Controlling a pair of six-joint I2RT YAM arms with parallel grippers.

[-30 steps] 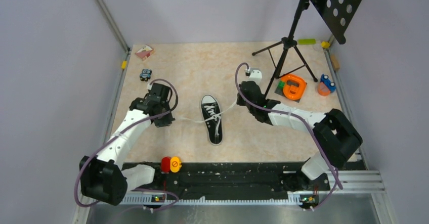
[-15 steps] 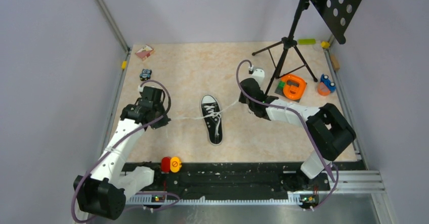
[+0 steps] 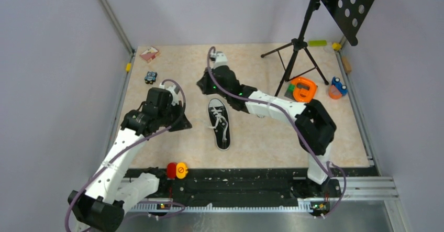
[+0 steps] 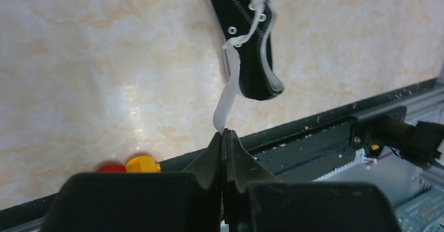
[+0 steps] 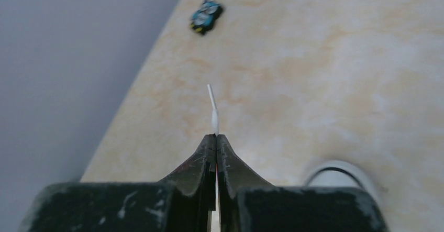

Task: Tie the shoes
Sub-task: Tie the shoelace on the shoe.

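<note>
Top external view: black canvas sneaker [image 3: 219, 124], seemingly unknotted; left gripper [image 4: 224, 135] pinched shut on flat white lace [image 4: 228, 88], right gripper [image 5: 215, 137] likewise on other lace tip [image 5: 212, 106]; knot not yet made.

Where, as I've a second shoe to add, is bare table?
Freest: the near patch between the sneaker and the right arm. Also bare: the far strip from the pink block to the right arm. Crowded: the far right corner around the tripod, and beside the sneaker, where the left gripper and right gripper pinch laces.

canvas sneaker [image 3: 220, 126], cloth laces [image 4: 226, 98], glossy marbled tabletop [image 3: 262, 137]
</note>
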